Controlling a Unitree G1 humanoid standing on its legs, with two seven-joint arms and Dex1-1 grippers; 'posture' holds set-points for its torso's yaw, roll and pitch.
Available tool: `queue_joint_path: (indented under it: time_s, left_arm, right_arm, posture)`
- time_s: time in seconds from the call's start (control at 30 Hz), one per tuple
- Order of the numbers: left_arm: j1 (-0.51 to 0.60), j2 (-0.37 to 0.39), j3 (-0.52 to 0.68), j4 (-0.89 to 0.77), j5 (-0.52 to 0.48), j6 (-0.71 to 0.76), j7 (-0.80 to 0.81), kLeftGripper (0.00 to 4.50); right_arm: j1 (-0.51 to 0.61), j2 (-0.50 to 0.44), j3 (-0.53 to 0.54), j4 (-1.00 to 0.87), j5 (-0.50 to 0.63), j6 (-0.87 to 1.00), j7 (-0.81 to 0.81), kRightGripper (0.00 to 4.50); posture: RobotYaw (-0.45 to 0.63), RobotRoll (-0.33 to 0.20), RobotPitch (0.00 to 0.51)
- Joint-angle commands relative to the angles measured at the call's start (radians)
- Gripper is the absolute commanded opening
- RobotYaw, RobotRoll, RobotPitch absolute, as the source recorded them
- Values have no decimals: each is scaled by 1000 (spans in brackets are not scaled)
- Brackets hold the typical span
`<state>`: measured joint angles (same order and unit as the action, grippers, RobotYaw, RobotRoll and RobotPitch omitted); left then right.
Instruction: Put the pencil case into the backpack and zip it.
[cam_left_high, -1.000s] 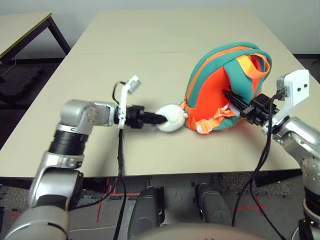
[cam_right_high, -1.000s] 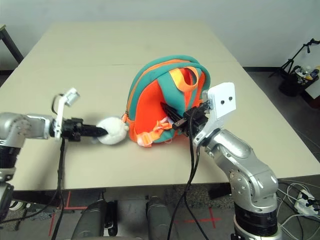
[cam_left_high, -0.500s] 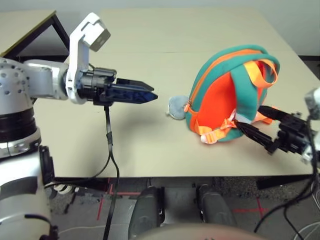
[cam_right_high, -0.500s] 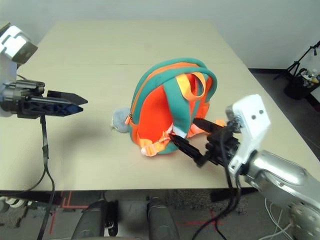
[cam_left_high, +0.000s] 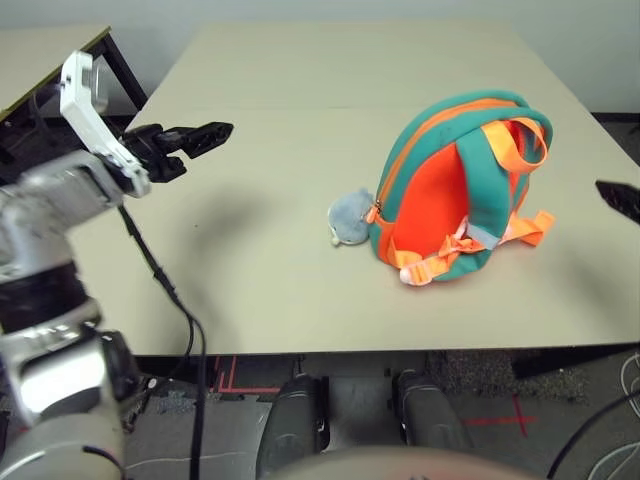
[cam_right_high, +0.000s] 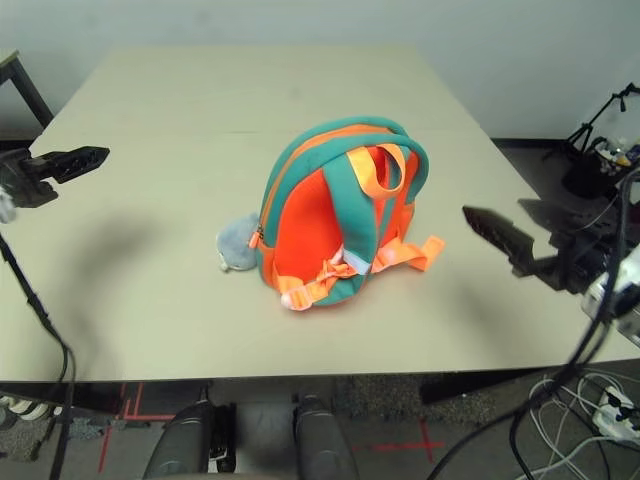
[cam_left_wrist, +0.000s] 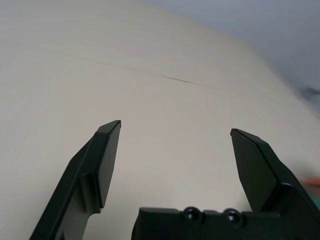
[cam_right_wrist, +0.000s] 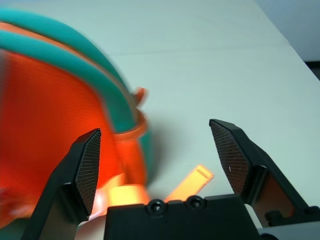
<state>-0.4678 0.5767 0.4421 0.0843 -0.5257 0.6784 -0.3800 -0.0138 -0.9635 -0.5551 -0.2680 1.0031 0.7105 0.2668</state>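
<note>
While the backpack (cam_left_high: 455, 190) stands upright mid-surface (cam_left_high: 300, 120), case unseen, both tools, left (cam_left_wrist: 175, 130) and right (cam_right_wrist: 162, 137), gape empty, the left well apart from it; its soft, light shell likely sags, so pinching the zipper pull suits.

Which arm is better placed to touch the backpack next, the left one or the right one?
The right, probably. The right gripper is open beside the backpack, its wrist view partly filled by the orange side. The left gripper, also open, is far across the table, facing bare tabletop. No pencil case is visible.
</note>
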Motion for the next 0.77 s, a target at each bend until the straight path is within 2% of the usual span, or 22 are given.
queue_joint_path:
  time_s: [0.03, 0.13, 0.23, 0.4, 0.57, 0.77]
  left_arm:
    - [57, -67, -44, 71, 123, -267, 21, 4500]
    - [95, -109, -80, 99, 177, -378, 22, 4500]
    - [122, -117, -138, 124, 240, -489, -8, 4500]
    - [93, -131, -134, 239, 294, -635, 45, 4500]
    - [76, -123, -127, 328, 335, -719, 102, 4500]
    - [61, -122, -118, 397, 332, -755, 123, 4500]
  right_arm:
    - [-78, 75, 104, 181, -194, -160, 61, 4454]
    - [-154, 111, 143, 345, -313, -270, 120, 4454]
    - [-239, 145, 164, 515, -405, -376, 164, 4454]
    - [-332, 207, 177, 697, -497, -492, 218, 4454]
    - [-345, 239, 171, 741, -539, -522, 247, 4454]
    - [-341, 260, 147, 734, -550, -538, 243, 4454]
  posture:
    - [-26, 0, 75]
    - [-7, 0, 77]
    - [0, 0, 80]
    - [-24, 0, 90]
    - [-36, 0, 90]
    - [-42, 0, 80]
